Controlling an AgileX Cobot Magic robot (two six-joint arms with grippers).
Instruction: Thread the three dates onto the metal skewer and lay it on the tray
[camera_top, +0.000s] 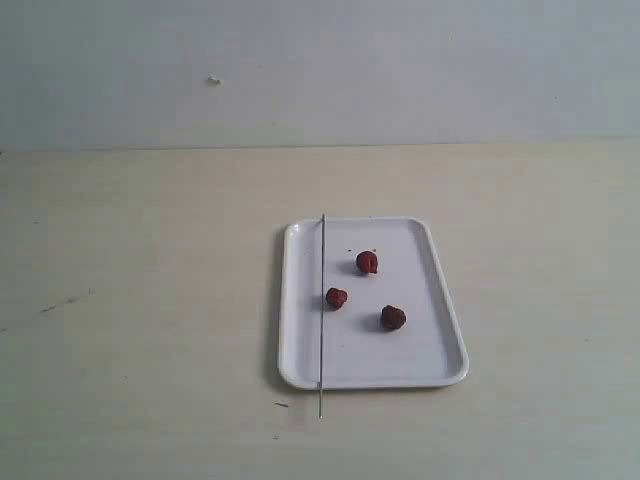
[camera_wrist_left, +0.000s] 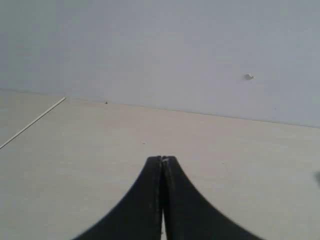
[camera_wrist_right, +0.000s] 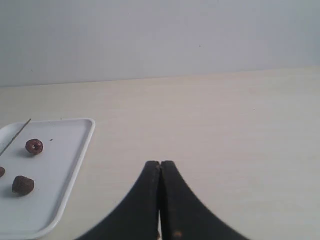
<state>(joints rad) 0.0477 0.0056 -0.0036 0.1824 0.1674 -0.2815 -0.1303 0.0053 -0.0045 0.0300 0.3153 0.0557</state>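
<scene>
1. Exterior view: flat white tray (camera_top: 420, 350), rounded corners, low rim, on pale matte worktop (camera_top: 140, 300).
2. Loose on it, wrinkled, roundish, red-brown: far date (camera_top: 367, 262), left date (camera_top: 336, 298), near date (camera_top: 393, 318).
3. Thin straight grey skewer (camera_top: 322, 310) lies along tray's left side, near tip overhanging rim.
4. Left end effector (camera_wrist_left: 162, 159), right end effector (camera_wrist_right: 159, 163): black, curved, pressed together, empty.
</scene>
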